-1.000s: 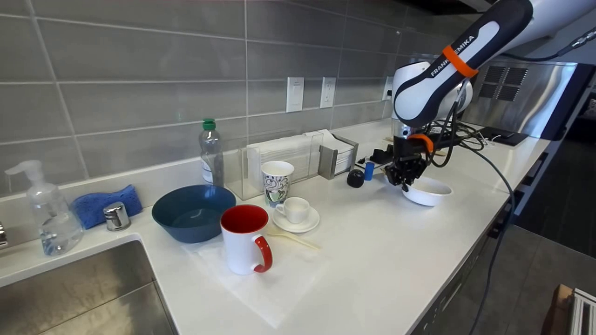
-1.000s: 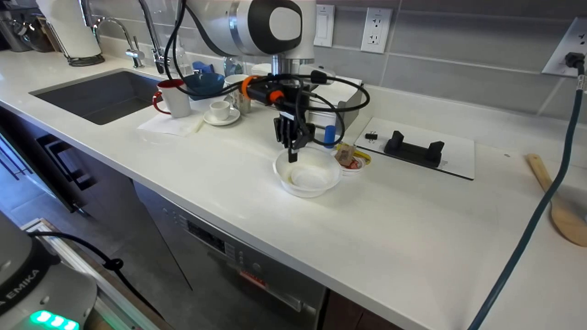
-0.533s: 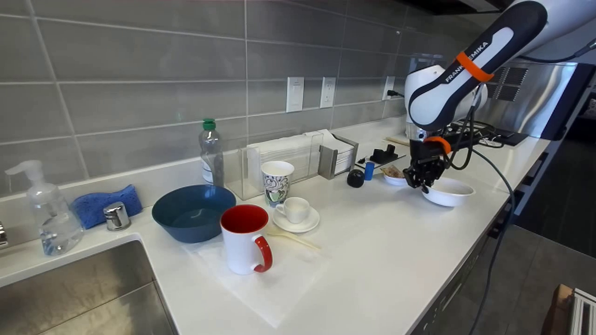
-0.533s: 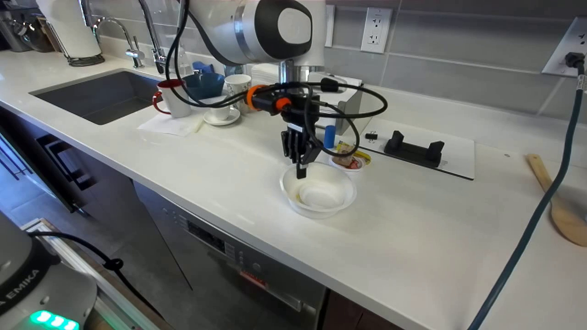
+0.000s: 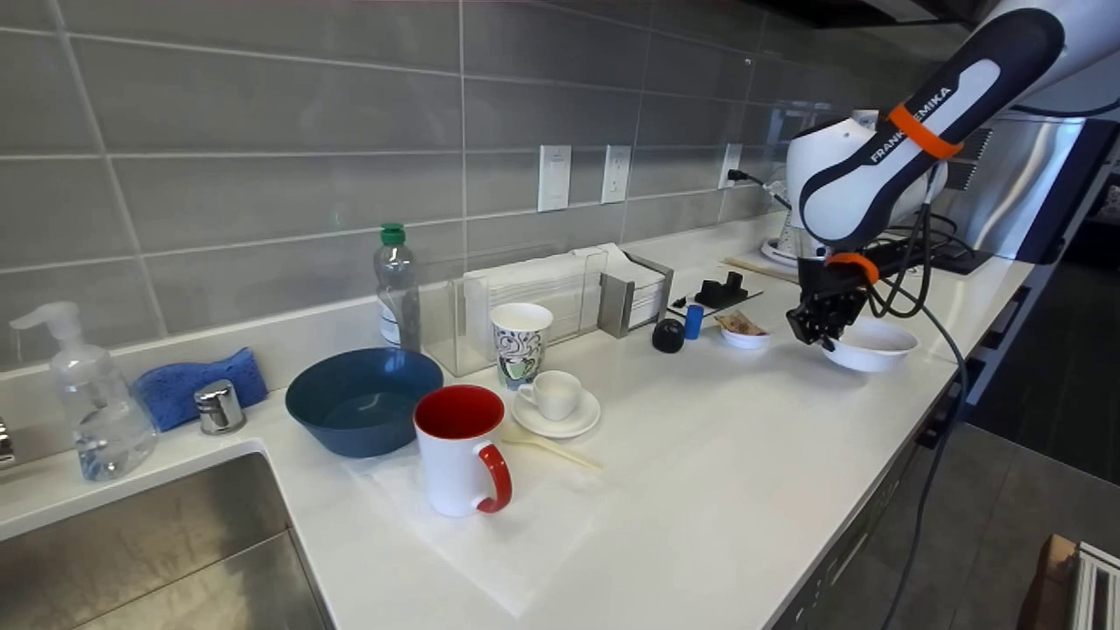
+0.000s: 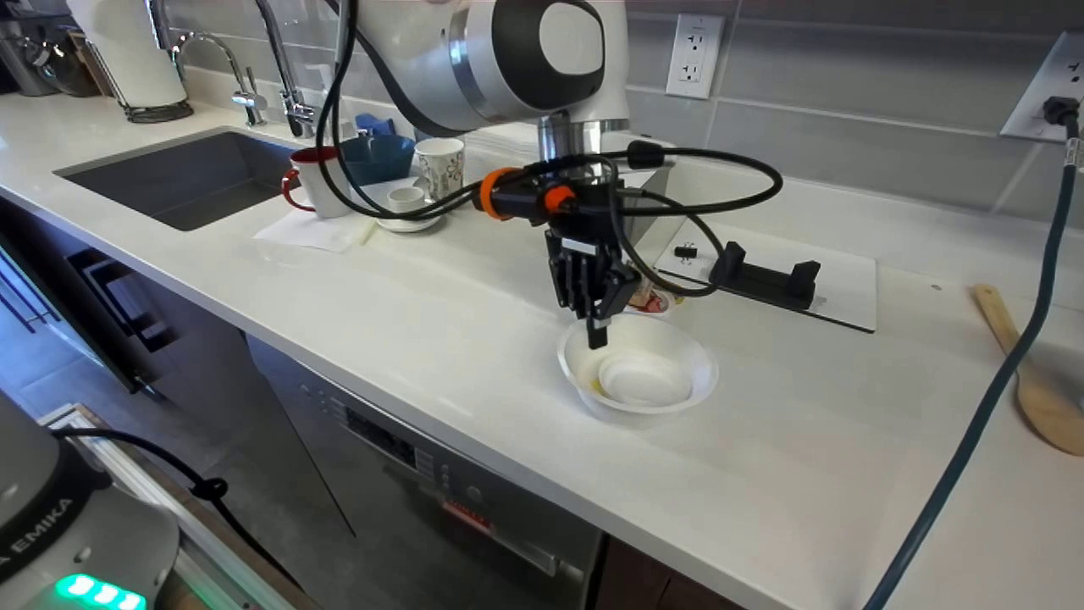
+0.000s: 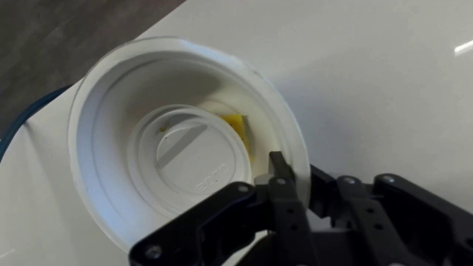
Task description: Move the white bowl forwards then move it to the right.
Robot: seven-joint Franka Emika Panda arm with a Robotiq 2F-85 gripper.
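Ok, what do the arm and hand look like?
The Panda arm is white with black panels; an orange strap partly covers its white Franka Emika lettering. Black cables loop near the Robotiq hand, which is black, with two jointed fingers and silvery screws.

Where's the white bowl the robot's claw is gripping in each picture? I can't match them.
In an exterior view, the white bowl is towards the right, just below mid-height.
In an exterior view, the white bowl is slightly right of centre, below mid-height.
In the wrist view, the white bowl is large, across the left and middle.
Landmark in all three: the black gripper at its rim.
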